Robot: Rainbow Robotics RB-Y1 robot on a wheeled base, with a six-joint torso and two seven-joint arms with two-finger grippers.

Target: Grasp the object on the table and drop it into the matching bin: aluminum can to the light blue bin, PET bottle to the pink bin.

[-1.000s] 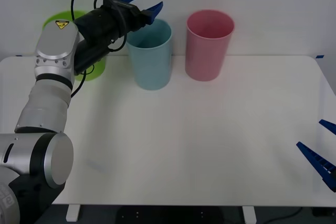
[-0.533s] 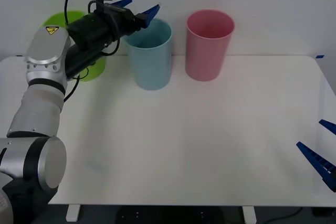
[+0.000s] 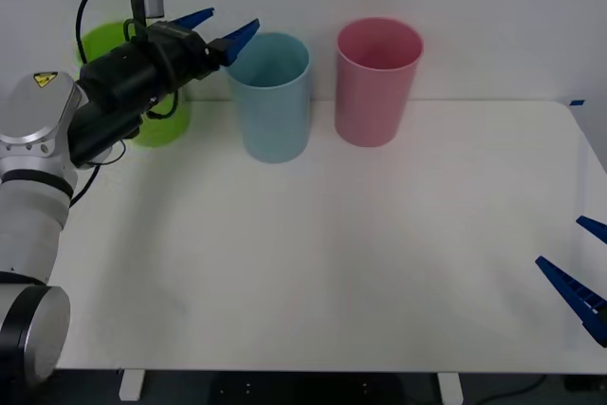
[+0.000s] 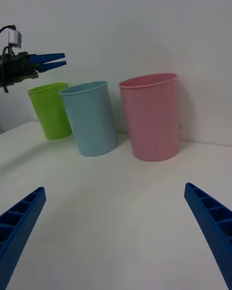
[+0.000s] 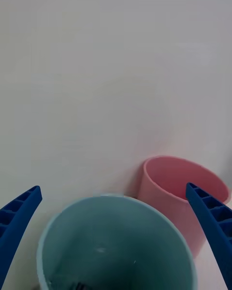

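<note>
The light blue bin point(image 3: 273, 101) point(image 4: 92, 121) point(image 5: 116, 241) stands at the back of the white table point(image 3: 332, 263), with the pink bin point(image 3: 377, 82) point(image 4: 152, 121) point(image 5: 181, 179) just to its right. My left gripper point(image 3: 228, 22) point(image 4: 58, 60) point(image 5: 113, 189) hangs open and empty in the air, just left of the light blue bin's rim and slightly above it. The aluminum can is out of view; a small dark shape low inside the light blue bin cannot be made out. Off the table's front right corner, my right gripper point(image 3: 561, 242) point(image 4: 115, 188) waits open.
A lime green bin point(image 3: 159, 125) point(image 4: 48, 108) stands left of the light blue one, partly behind my left arm. A plain white wall rises right behind the bins.
My left arm has drawn back to the left, carrying the open gripper from over the light blue bin's rim to beside it. The right arm has not moved.
</note>
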